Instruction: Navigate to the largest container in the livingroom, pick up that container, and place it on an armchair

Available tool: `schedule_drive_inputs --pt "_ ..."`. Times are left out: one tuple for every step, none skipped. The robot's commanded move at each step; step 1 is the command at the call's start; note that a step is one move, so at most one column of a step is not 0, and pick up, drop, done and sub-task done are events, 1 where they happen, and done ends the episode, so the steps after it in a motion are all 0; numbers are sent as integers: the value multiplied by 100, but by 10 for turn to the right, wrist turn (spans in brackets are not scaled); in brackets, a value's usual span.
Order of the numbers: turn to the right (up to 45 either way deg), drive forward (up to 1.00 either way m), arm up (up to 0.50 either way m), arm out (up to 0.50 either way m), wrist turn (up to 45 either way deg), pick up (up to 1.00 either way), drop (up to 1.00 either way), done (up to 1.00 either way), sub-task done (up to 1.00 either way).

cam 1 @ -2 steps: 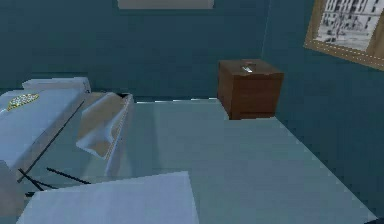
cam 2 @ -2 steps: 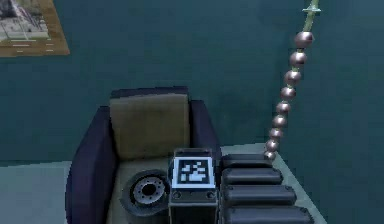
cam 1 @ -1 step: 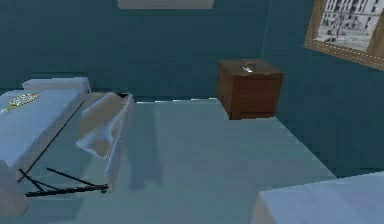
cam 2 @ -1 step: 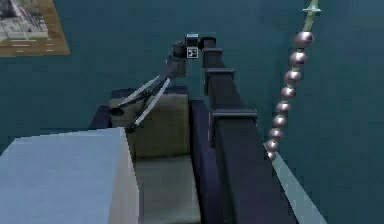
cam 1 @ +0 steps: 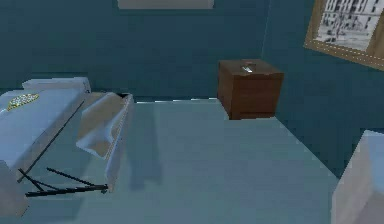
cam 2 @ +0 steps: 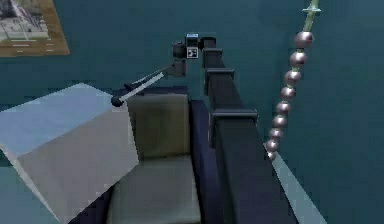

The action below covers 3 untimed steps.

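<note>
Locate large pale box [cam 2: 62,150] first: below and left of gripper [cam 2: 125,96], upper corner at the fingertips. Find armchair [cam 2: 160,130] seat under the gripper, beside the box; judge arm [cam 2: 240,160] extended here to set box on cushion. Treat finger state and hold as undeterminable. Confirm contact before withdrawing. Ignore bead string [cam 2: 288,85] right of gripper, wall picture [cam 2: 30,30] beyond.

I can't tell whether the dark two-fingered gripper [cam 2: 120,98] holds anything against the olive cushioned seat [cam 2: 160,130]. The pale speck [cam 1: 246,69] atop the brown wooden box [cam 1: 250,97] is too small to name.
</note>
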Motion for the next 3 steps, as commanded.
schedule_drive_inputs --pt "0 0 0 0 360 0 0 0 0" --pt "0 0 -46 0 0 0 0 0 0" --pt "0 0 -50 0 0 0 0 0 0"
